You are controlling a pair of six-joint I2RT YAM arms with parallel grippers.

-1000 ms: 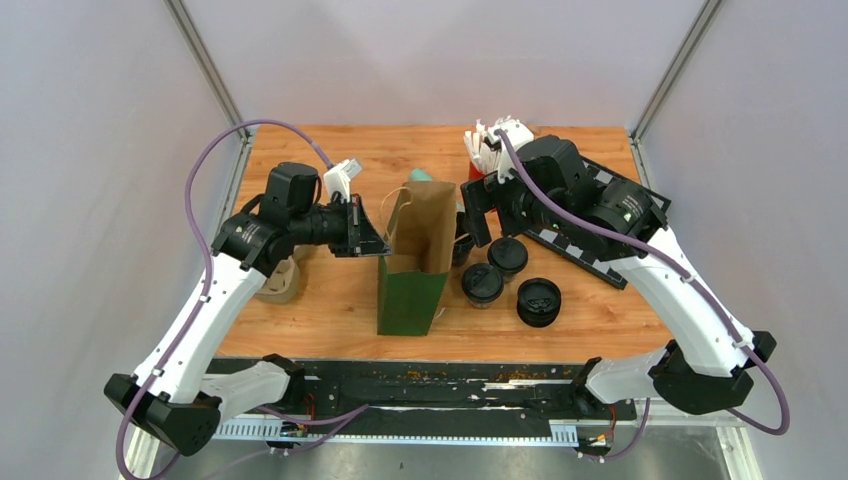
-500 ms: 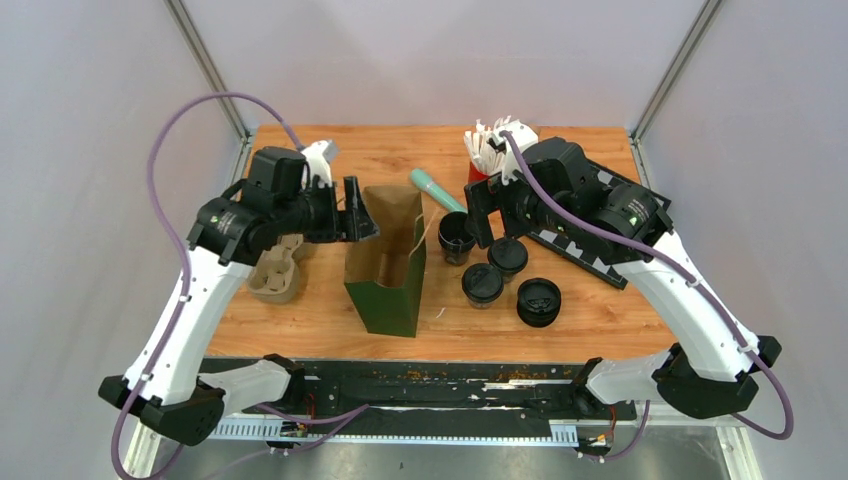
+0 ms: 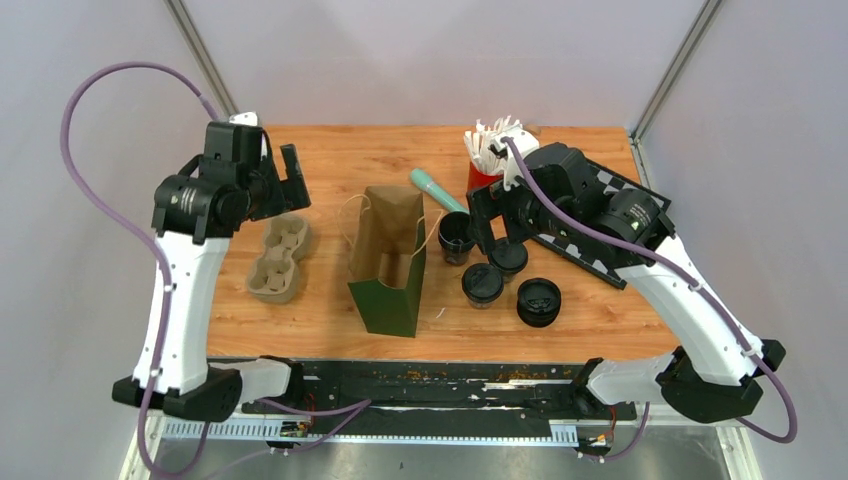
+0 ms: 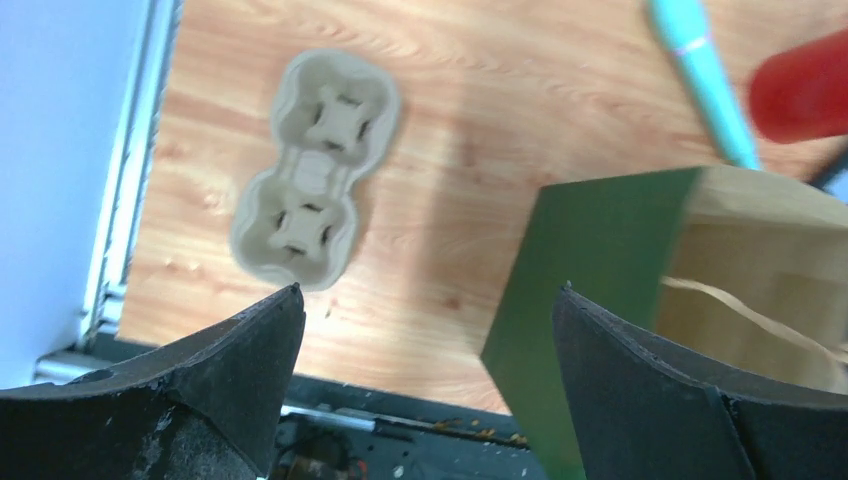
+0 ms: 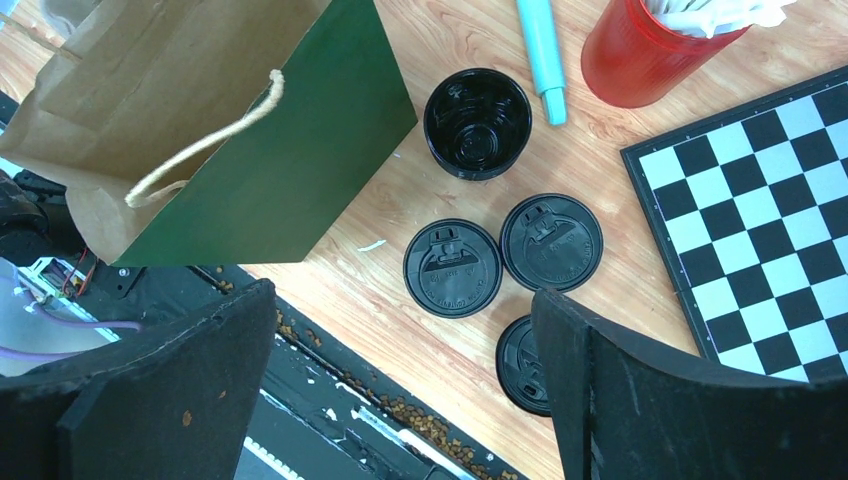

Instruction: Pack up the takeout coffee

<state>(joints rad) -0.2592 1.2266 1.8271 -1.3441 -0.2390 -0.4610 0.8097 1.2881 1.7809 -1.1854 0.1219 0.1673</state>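
Observation:
A paper bag (image 3: 390, 262), green outside and brown inside, stands with its mouth up mid-table; it also shows in both wrist views (image 4: 600, 260) (image 5: 280, 150). To its left lies a cardboard cup carrier (image 3: 279, 258) (image 4: 313, 166). To its right stand an uncovered black cup (image 3: 456, 235) (image 5: 476, 123), two lidded black cups (image 3: 482, 283) (image 3: 508, 256) (image 3: 539, 301) and a stack of black lids. My left gripper (image 3: 283, 185) (image 4: 428, 290) is open and empty, raised above the carrier's far end. My right gripper (image 3: 492, 228) (image 5: 402, 290) hangs open and empty above the cups.
A red cup of white stirrers (image 3: 485, 165) (image 5: 650, 50) stands at the back. A teal pen (image 3: 432, 188) (image 4: 700, 80) lies behind the bag. A checkerboard (image 3: 590, 220) (image 5: 760, 220) lies under the right arm. A black rail (image 3: 430, 375) runs along the front edge.
My left gripper pulled the bag leftward, then opened, let go of it and drew back to the far left. The bag stays standing open. The right arm barely shifted.

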